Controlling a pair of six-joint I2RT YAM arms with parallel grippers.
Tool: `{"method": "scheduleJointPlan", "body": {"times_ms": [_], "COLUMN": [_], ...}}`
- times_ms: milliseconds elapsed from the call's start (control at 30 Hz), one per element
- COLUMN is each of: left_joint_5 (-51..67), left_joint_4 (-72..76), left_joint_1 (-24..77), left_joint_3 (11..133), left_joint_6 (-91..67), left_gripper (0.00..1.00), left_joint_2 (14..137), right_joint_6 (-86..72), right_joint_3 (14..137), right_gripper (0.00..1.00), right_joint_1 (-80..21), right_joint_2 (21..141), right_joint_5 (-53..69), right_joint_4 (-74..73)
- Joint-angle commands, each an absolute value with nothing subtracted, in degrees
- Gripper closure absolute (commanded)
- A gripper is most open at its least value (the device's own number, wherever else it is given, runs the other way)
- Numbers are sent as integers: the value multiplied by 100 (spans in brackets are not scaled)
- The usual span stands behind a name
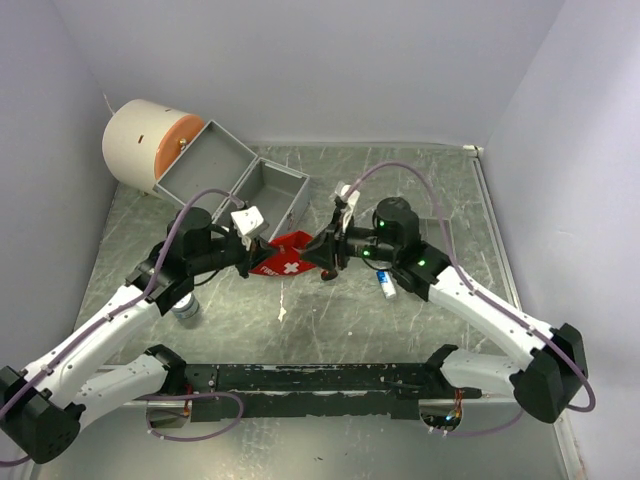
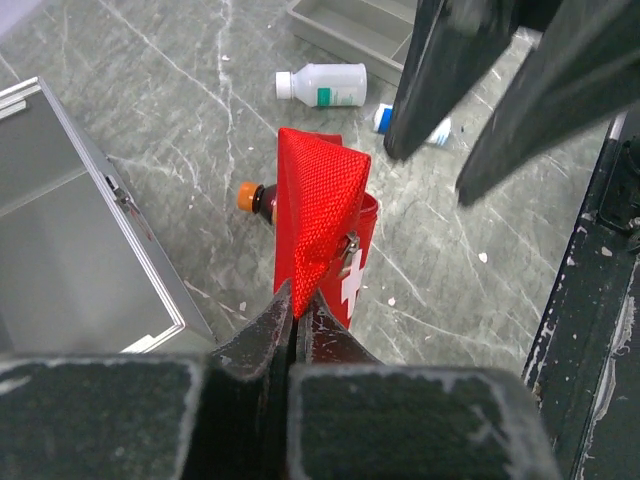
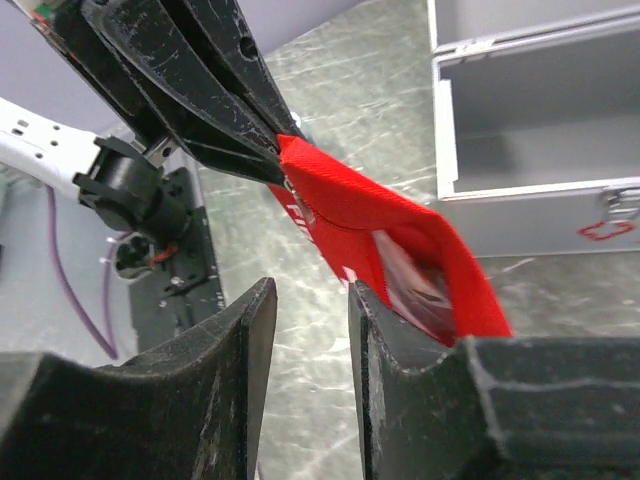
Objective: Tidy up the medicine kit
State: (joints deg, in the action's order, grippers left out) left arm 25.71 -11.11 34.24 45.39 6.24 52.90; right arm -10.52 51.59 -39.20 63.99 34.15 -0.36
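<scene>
I'd have the left gripper (image 2: 297,302), clamped on the red first-aid pouch (image 2: 320,200), lift it clear of the half-open, empty right gripper (image 3: 310,297) before swinging to the open grey case (image 1: 205,160) at eleven o'clock.

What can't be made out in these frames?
Red fabric pouch contents: right wrist view, blurred and shadowed at its near end.
Brown bottle with orange cap: left wrist view, body hidden behind the pouch.
Blue-and-white tube: left wrist view, partly covered by the right claw.
White plastic bottle label: left wrist view, too small to read.
</scene>
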Motion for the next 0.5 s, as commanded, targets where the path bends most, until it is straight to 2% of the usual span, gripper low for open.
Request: {"method": "scheduleJointPlan", "body": {"times_ms": [0, 133, 467], "left_joint_5": [2488, 2572, 2758], "left_joint_4": [-669, -465, -643], "left_joint_1": [3444, 3445, 3446], "left_joint_3": [4741, 4626, 4735], "left_joint_6": [262, 336, 557], "left_gripper": [93, 93, 93], "left_joint_2": [5280, 5210, 5281], "right_joint_6": [-2288, -2731, -3515], "right_joint_3": [4925, 4672, 4485], "right_gripper": [64, 54, 51], "right_joint_1": [-4265, -4369, -4445], "right_joint_2": [6691, 6928, 7348], "right_joint_5": [3106, 3018, 2508], "right_joint_4": [1165, 1820, 2857]}}
